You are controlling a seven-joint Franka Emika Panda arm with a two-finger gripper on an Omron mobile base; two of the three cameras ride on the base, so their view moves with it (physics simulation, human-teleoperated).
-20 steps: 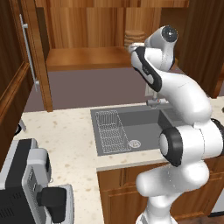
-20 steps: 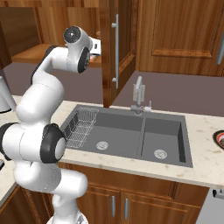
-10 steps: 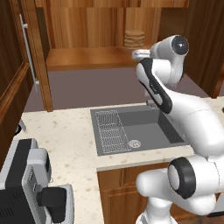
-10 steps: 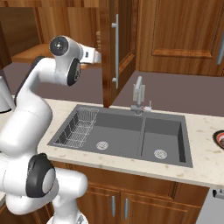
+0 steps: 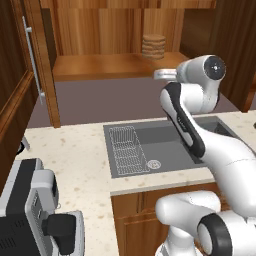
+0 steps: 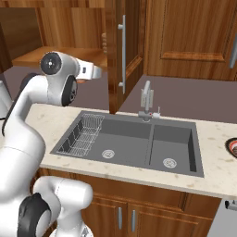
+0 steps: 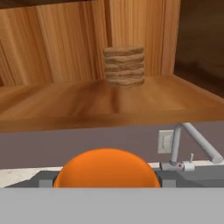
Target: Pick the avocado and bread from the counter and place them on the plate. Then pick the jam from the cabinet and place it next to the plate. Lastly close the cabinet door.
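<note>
Gripper [image 5: 159, 75]: raised in front of the open cabinet, level with its shelf and above the far edge of the sink; also seen from the right base view [image 6: 98, 71]. The jaws grip the orange rounded thing.
Orange rounded thing [image 7: 106, 168]: a smooth dome at the bottom of the hand view, very close to the camera, where the finger tips would rise. It is held.
Cabinet [image 5: 110, 65]: brown wood, both doors swung out, its shelf exposed above the grey back wall.
Cabinet door [image 6: 127, 55]: open, standing edge-on toward the room, with a long vertical silver bar handle; it is just right of the gripper in the right base view.
Ribbed brown stack [image 5: 153, 46]: upright on the cabinet shelf, toward its far right; straight ahead of the hand [image 7: 124, 66] and well apart from it.
Plate [image 6: 233, 147]: a red-rimmed sliver at the right edge, on the counter right of the sink; its contents cannot be made out.
Counter [image 5: 75, 160]: beige speckled stone surrounding the sink.
Sink [image 6: 139, 143]: grey, two basins, with a wire rack [image 6: 83, 134] in the left basin.
Faucet [image 6: 146, 99]: at the sink's far edge, between the basins.
Coffee machine [image 5: 25, 215]: near left on the counter.
</note>
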